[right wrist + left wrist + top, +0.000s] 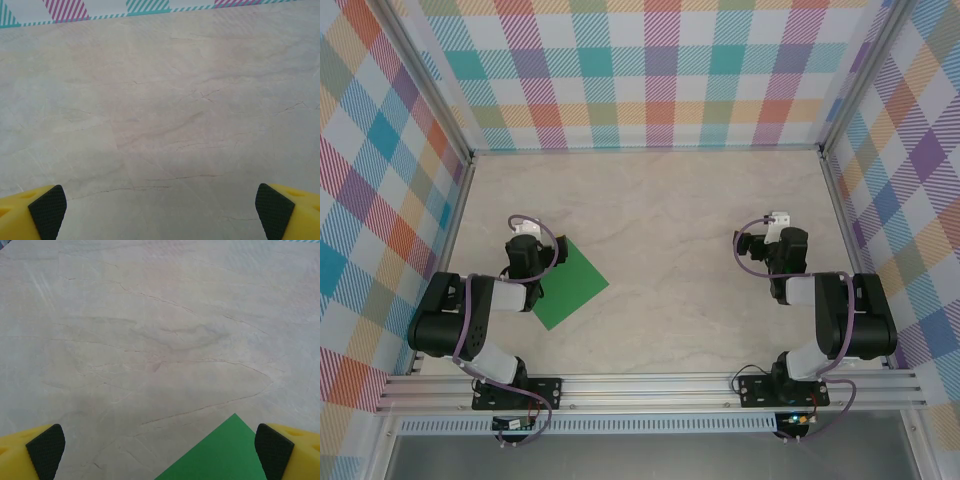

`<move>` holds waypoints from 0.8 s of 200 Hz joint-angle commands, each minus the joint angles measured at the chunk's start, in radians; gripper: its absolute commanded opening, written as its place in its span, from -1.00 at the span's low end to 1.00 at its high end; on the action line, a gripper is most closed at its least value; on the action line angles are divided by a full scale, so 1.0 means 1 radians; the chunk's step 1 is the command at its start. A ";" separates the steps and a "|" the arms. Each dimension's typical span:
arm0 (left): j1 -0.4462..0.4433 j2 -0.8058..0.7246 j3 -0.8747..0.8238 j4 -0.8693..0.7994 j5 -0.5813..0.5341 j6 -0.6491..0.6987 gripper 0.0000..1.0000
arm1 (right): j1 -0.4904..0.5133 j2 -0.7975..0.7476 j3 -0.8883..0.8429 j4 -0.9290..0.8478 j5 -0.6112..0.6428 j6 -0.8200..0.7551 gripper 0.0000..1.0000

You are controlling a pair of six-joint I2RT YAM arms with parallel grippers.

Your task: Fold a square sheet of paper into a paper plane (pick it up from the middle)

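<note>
My left pincer (160, 452): spread wide, gripping nothing, above the surface (150, 340). Paper (220, 455): green square, flat on the surface, one corner pointing in between the left pads (46, 450); from above, it lies just right of the left arm (470, 320). My right pincer (160, 212): spread wide, empty, well apart from the paper.

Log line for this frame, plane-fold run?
stage: unstarted | square sheet of paper: flat, unfolded, on table, left side | left claw: open, empty, near sheet corner | right claw: open, empty, above table
</note>
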 commanded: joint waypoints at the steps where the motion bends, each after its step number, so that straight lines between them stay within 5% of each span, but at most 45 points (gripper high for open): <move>1: 0.015 0.006 0.020 0.024 0.010 0.012 1.00 | -0.002 0.000 0.019 0.005 -0.020 -0.005 0.99; 160: 0.019 -0.009 0.030 -0.010 0.012 0.011 1.00 | -0.002 0.000 0.017 0.011 -0.020 -0.005 0.99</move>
